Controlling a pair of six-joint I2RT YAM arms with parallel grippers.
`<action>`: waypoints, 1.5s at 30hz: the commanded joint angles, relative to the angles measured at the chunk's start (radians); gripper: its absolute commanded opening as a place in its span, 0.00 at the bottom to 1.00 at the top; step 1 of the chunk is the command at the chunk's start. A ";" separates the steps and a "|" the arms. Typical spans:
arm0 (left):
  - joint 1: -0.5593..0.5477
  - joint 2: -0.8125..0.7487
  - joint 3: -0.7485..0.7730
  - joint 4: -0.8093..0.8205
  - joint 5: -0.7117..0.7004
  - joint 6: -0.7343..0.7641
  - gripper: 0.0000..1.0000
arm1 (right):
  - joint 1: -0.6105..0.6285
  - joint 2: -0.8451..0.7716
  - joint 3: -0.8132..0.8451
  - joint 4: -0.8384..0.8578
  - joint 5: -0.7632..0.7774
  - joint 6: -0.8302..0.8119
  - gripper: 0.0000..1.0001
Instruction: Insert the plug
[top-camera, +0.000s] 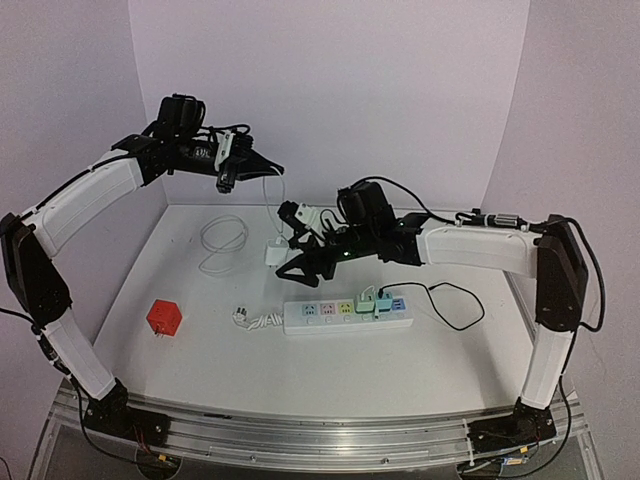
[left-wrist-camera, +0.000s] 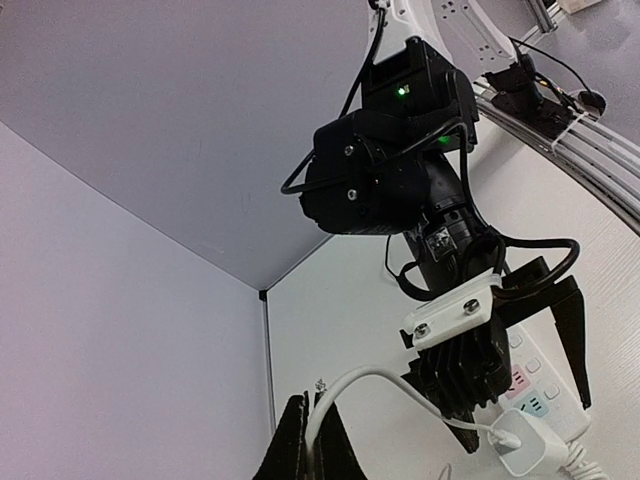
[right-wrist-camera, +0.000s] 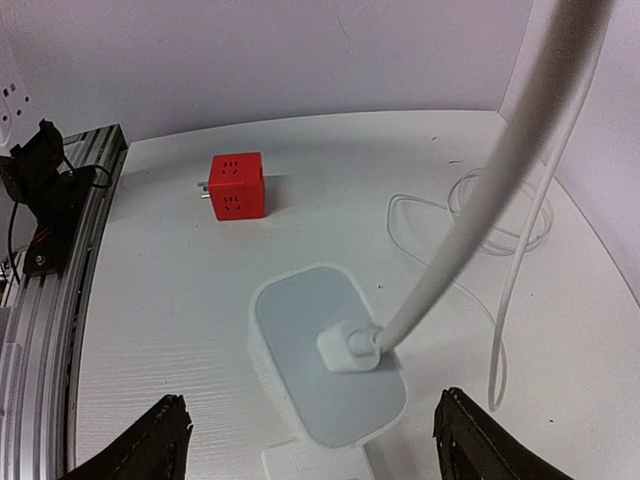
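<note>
A white charger plug (top-camera: 272, 255) hangs at the end of a white cable (top-camera: 270, 195). My left gripper (top-camera: 226, 180) is raised high at the back left and is shut on that cable, as the left wrist view shows (left-wrist-camera: 313, 405). My right gripper (top-camera: 298, 262) is open wide, with one finger on each side of the charger (right-wrist-camera: 320, 370) and touching neither side. The white power strip (top-camera: 345, 312) lies just in front, and its end shows under the charger (right-wrist-camera: 312, 462). I cannot tell whether the charger touches the table.
A red cube socket (top-camera: 163, 317) sits at the front left, also in the right wrist view (right-wrist-camera: 237, 185). Slack white cable (top-camera: 222, 240) is coiled at the back. Teal and blue plugs (top-camera: 385, 300) with a black cord sit right of the strip's middle. A metal rail (top-camera: 300, 435) runs along the front edge.
</note>
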 joint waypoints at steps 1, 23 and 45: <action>-0.004 -0.057 0.005 0.055 0.029 -0.039 0.00 | -0.007 -0.082 -0.049 0.180 -0.014 0.058 0.81; -0.005 -0.068 0.002 0.066 0.081 -0.049 0.00 | -0.039 -0.059 -0.024 0.180 -0.109 0.064 0.59; -0.004 -0.074 -0.009 0.062 0.080 -0.043 0.00 | -0.038 0.001 0.109 -0.034 -0.069 -0.031 0.27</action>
